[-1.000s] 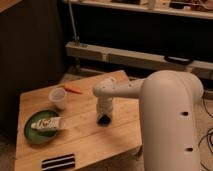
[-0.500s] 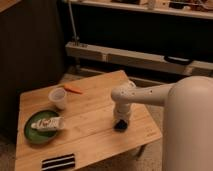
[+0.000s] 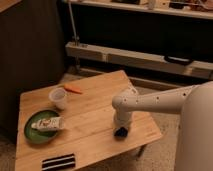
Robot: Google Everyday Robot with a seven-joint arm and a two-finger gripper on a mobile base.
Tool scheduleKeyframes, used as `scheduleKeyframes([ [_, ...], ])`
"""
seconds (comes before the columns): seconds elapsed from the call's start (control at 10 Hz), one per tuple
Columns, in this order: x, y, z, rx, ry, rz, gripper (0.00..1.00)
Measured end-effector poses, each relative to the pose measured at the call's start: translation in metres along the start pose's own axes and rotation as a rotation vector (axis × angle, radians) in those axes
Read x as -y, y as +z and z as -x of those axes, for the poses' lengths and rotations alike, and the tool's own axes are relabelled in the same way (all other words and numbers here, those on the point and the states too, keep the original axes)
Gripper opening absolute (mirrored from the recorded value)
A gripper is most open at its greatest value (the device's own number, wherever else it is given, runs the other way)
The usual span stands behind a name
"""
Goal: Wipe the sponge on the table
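Note:
The table [image 3: 95, 107] has a light slatted wooden top and fills the lower left of the camera view. My white arm reaches in from the right and bends down to the table's right part. At its end the gripper [image 3: 120, 131] points straight down onto the wood near the right front edge. It is shut on the sponge [image 3: 120, 133], which shows only as a small dark-blue bit under the tip, pressed against the table top.
A translucent cup [image 3: 58, 98] and an orange carrot-like piece [image 3: 73, 90] stand at the table's back left. A green plate [image 3: 42, 125] carries a white packet [image 3: 47, 123]. A black-and-white striped flat object [image 3: 58, 162] lies at the front edge. Shelving runs behind.
The gripper has slid with the sponge from the table's middle to the right, then slightly toward the front edge. Cup, plate and striped object have stayed in place.

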Motion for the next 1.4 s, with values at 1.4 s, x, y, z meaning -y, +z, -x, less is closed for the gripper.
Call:
scheduleKeyframes([
  [1.4,-0.134,0.004,0.029,0.025,-0.166,0.034,0.33],
])
